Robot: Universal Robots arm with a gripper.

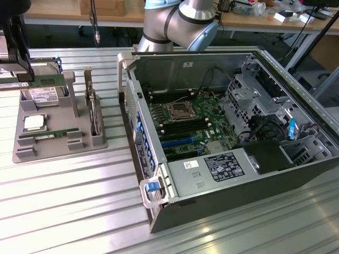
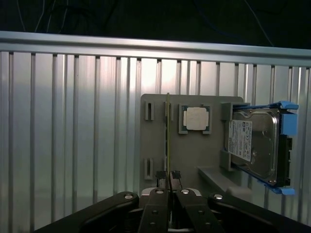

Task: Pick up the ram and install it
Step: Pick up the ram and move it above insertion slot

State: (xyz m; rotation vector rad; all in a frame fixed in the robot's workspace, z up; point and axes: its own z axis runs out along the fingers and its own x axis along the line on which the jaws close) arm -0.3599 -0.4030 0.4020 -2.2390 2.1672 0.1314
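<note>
Gripper (image 2: 168,175): fingers are drawn together and clamped on the ram.
Ram (image 2: 167,131): it is gripped between the fingertips and held over the tray. In the wrist view it is seen edge-on as a thin green-gold line running straight out from the fingers. In the exterior view it is seen as a long, narrow green stick held roughly level.
Tray (image 1: 79,140): grey, set on the slatted table (image 1: 63,206) directly beneath the gripper.
Hard drive (image 2: 252,141): silver with a white label, propped in the tray beside the gripper's line.
Processor (image 2: 196,118): a square silver chip seated in the tray below the gripper, just beside the ram's line.
Second ram (image 1: 45,134): it lies in a tray slot below the gripper.
Case (image 1: 296,100): open with the motherboard exposed, well apart from the gripper toward the exterior view's right.
</note>
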